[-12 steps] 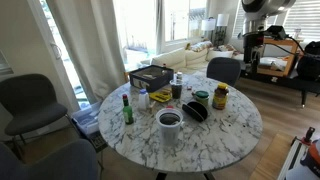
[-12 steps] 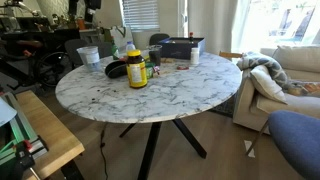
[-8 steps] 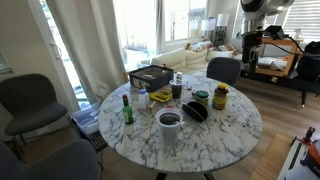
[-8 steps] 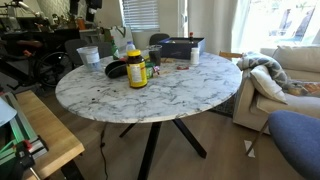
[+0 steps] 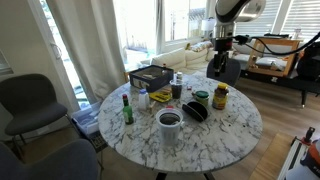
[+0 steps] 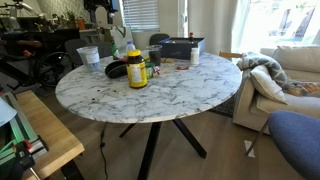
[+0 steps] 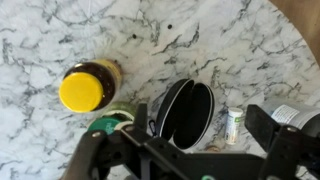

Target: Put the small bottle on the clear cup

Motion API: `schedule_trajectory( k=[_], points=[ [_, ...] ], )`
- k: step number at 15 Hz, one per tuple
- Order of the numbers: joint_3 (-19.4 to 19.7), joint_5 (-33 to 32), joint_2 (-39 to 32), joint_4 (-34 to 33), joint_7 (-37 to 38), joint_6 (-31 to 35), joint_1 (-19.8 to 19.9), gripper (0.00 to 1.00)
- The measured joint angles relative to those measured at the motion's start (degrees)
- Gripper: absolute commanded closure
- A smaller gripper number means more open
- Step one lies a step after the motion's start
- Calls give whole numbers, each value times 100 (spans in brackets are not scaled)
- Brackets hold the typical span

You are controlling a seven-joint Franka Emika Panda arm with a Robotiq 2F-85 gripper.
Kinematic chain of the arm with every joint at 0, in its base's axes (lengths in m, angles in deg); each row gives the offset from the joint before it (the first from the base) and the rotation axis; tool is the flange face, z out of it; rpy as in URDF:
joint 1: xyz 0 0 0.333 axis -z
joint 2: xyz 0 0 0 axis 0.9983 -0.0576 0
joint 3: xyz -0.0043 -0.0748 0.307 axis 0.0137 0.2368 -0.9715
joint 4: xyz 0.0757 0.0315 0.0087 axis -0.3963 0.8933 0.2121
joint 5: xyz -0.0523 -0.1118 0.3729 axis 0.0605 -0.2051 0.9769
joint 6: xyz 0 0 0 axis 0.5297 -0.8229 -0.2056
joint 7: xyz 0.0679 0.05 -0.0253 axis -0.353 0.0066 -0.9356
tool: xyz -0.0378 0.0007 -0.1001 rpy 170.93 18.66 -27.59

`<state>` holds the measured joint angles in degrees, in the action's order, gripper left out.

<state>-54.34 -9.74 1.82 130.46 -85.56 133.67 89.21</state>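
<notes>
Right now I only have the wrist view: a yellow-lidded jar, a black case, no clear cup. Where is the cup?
Observer: The clear cup stands beside the black box, outside your frame.
Operator: How high is the hand?
Observer: The hand hangs well above the table, on the side of the yellow-lidded jar.
Operator: Anything tall around?
Observer: A green bottle stands upright near the table's rim, apart from the cup.

Bright window daylight floods both exterior views; wrist view slightly blurred.
</notes>
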Motion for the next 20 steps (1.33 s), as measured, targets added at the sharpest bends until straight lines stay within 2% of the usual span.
schedule_trajectory(
  k=[4,9,15,18,19,20],
  points=[
    [-450,-39,-700,-147,136,146,-230,0],
    [-464,-50,-879,-267,130,303,-228,0],
    [-828,-260,-1452,-140,164,3003,-336,0],
    [-1104,222,-1991,-141,-168,3724,-457,0],
    [-1237,554,-2177,-153,-411,3869,-479,0],
    [-1316,624,-2303,-172,-461,3918,-485,0]
  ],
)
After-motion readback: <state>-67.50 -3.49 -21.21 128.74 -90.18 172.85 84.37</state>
